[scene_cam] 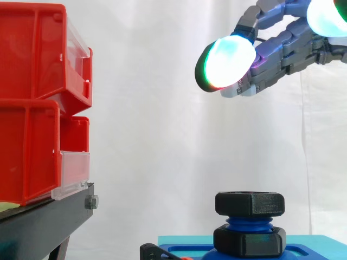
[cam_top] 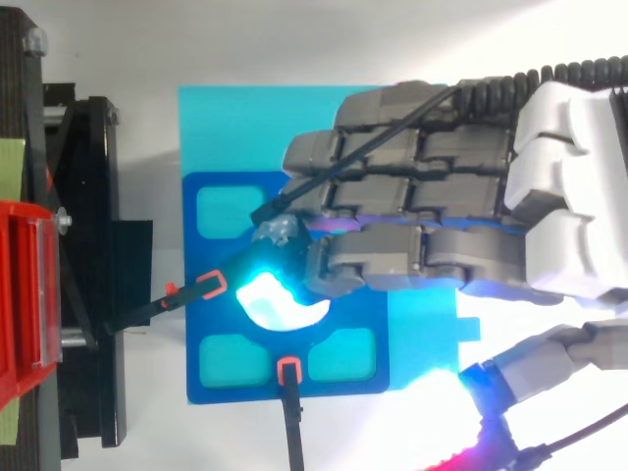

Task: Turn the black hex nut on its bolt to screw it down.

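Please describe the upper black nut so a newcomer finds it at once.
Right of the red bins lies a light blue plate. From it rises a blue threaded bolt with two black hex nuts. The upper nut tops the bolt, above the lower nut at its foot.

Side view level, close; top view overhead, close; sharing blue fixture (cam_top: pixel 196 324)

Two bins (scene_cam: pixel 32 103) are stacked on a stand (scene_cam: pixel 49 222) at the left of the side view. To their right a block (scene_cam: pixel 325 246) is placed, and a bolt (scene_cam: pixel 250 223) is stood upright on it. Two nuts are threaded on the bolt: the upper nut (scene_cam: pixel 249 203) at its top, the lower nut (scene_cam: pixel 249 240) at its foot. The hand (scene_cam: pixel 282 51) is held above the bolt, well apart from the upper nut. A curtain (scene_cam: pixel 162 135) is hung behind everything.
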Robot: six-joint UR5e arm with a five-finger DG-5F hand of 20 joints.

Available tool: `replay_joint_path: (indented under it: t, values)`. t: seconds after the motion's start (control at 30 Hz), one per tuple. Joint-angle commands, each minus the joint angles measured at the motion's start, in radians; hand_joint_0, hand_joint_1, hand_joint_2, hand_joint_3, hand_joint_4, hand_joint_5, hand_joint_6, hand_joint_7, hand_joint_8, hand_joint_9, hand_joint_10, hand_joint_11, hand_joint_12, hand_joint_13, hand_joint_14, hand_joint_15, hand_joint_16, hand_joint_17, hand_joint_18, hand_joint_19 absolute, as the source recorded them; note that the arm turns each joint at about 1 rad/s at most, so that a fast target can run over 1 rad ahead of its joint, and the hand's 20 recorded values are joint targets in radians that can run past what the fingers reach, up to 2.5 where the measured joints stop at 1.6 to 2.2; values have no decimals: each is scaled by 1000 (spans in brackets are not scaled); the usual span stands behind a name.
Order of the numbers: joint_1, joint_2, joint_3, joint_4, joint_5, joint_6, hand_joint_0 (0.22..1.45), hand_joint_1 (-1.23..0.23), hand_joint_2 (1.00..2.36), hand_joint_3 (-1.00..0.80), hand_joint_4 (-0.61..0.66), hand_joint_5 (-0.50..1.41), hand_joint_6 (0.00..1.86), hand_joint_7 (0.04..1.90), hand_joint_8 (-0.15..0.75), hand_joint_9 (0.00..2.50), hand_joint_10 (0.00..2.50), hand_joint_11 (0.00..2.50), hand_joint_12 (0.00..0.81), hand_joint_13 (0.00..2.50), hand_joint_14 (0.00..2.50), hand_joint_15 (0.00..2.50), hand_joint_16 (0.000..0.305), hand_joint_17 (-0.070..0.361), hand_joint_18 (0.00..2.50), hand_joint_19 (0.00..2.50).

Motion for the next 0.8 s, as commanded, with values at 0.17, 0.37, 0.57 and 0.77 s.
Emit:
replay_joint_path:
  t: [0.17, 0.37, 0.57, 0.77]
  values:
    - [27, -76, 45, 73, 56, -49, 547, -376, 1000, -500, 184, -151, 502, 710, 258, 454, 0, 0, 312, 336, 0, 0, 46, 104, 329, 250]
    - [38, -137, 116, 67, -30, -53, 550, -363, 1000, -500, 160, -131, 502, 741, 257, 459, 0, 0, 313, 331, 0, 0, 46, 103, 327, 240]
    - [45, -137, 116, 72, -34, -61, 550, -351, 1000, -500, 153, -127, 502, 737, 257, 467, 0, 0, 314, 333, 0, 0, 46, 103, 333, 242]
    - [54, -137, 116, 76, -30, -60, 551, -349, 1000, -500, 157, -126, 502, 738, 258, 483, 0, 0, 313, 339, 0, 0, 45, 101, 343, 246]
